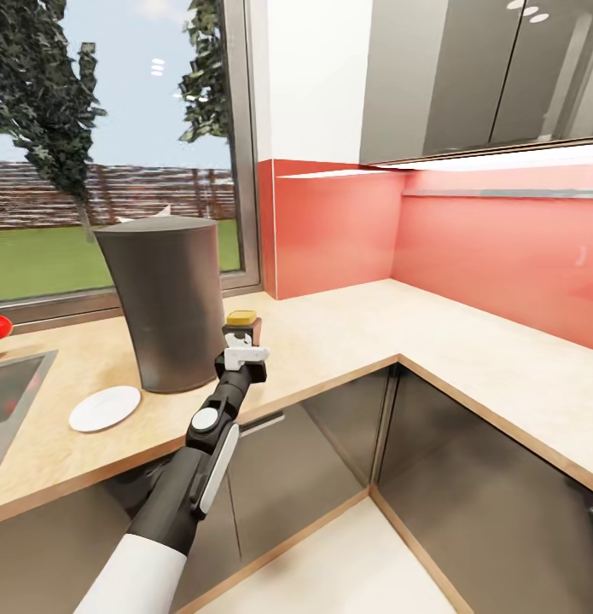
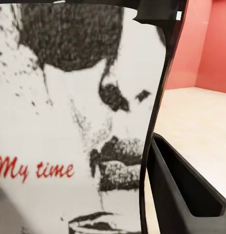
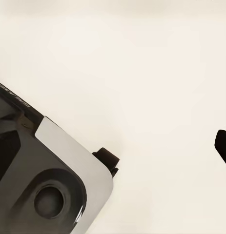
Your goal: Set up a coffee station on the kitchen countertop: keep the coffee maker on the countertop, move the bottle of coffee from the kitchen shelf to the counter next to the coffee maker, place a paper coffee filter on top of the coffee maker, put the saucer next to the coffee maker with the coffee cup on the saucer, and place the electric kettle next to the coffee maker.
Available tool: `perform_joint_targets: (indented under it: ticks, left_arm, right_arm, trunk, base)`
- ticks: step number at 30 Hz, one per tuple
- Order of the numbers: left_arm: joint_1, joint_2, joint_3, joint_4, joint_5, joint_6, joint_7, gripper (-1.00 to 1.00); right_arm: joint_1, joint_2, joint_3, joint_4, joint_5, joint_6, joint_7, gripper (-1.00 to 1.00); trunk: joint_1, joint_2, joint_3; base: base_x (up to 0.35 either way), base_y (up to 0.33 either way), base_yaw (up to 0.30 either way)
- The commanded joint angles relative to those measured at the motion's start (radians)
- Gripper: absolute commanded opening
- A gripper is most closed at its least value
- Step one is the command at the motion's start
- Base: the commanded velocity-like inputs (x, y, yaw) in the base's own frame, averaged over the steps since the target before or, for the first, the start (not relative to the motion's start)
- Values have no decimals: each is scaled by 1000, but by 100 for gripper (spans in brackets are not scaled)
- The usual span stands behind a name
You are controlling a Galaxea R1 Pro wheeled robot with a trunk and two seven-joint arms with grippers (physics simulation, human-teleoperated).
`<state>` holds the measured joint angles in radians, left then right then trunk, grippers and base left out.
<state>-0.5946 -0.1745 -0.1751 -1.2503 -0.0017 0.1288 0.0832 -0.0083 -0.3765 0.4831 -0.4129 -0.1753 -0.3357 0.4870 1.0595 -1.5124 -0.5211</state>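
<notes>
Left arm extended forward and up from lower left in head view, white upper sleeve, black forearm, grey wrist joint. Left gripper (image 1: 243, 339) at the end of it, closed on the bottle of coffee (image 1: 245, 324); 1 black finger (image 2: 183, 187) visible alongside the label in left wrist view. Right gripper open: 2 dark fingertips wide apart at the right wrist frame edges.

Your head view looks down over the countertop (image 1: 347, 333) corner. Your left wrist view sits right against the bottle (image 2: 78, 122) between its fingers, also seen from the head.
</notes>
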Motion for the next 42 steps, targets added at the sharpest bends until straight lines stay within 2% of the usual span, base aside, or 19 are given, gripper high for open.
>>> perform_joint_targets:
  ticks: [1,37,42]
  left_arm:
    - [-1,0,-1,-3,-2,6,4,-100]
    - [-1,0,-2,-8,-1,8,3,-100]
    - [-1,0,-3,-8,-1,8,3,-100]
  right_arm:
    - [-1,-1,6,0,-10,-2,2,100]
    - [-1,-1,6,0,-10,-2,2,100]
    - [-1,-1,6,0,-10,-2,2,100]
  trunk:
    - [0,-1,-1]
    - [0,-1,-1]
    - [11,-22,-10]
  base:
    - [27,25,0]
    - [20,20,0]
    - [0,0,0]
